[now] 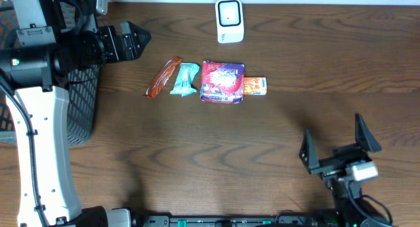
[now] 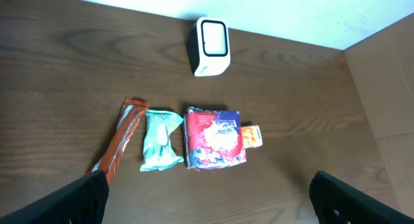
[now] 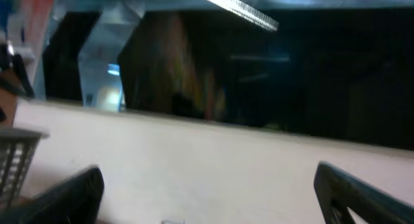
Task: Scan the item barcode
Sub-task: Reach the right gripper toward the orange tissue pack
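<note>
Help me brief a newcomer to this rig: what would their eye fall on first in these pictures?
First, the row of packets mid-table: a brown-orange bar, a teal packet, a red pouch and a small orange packet. Behind them at the far edge stands the white scanner. Both arms are open and empty: the left pincer by the black mesh basket, the right pincer over the right side of the table.

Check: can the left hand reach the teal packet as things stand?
Probably yes. The left hand is open and empty; nothing lies between it and the teal packet. The brown bar and red pouch flank it closely.
</note>
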Robot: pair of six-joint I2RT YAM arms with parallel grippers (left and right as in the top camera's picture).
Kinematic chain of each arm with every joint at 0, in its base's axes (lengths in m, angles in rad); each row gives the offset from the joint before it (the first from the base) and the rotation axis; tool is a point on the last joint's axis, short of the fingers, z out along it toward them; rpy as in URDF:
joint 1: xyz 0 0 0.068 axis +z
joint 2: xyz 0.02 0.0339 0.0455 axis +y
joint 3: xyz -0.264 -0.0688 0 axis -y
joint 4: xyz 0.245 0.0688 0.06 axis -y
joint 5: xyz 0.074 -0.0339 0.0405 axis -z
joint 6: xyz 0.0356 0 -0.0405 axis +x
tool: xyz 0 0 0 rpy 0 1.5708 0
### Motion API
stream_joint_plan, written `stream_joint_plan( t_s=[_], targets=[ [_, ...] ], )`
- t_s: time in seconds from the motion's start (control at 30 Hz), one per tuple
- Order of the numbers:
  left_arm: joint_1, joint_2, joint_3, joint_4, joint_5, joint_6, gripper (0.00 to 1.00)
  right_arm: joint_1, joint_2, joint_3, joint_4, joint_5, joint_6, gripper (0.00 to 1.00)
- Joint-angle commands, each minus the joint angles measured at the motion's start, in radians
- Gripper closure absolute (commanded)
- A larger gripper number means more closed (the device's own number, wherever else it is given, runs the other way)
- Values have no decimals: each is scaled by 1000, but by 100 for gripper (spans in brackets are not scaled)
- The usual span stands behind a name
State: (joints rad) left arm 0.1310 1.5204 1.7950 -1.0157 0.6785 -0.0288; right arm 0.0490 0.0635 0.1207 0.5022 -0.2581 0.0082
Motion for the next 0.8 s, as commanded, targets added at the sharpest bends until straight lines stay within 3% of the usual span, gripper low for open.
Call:
stream_joint_plan(
  t_s=[0.0, 0.47, 0.77],
  targets=[
    [2, 4, 4, 1, 10, 2, 2, -8, 114, 155, -97, -69, -85, 1],
    [2, 4, 4, 0, 10, 2, 2, -8, 933, 945, -934, -286, -193, 1],
    [2, 4, 4, 1, 10, 2, 2, -8, 1240, 1037, -959, -748, -176, 1]
  ],
)
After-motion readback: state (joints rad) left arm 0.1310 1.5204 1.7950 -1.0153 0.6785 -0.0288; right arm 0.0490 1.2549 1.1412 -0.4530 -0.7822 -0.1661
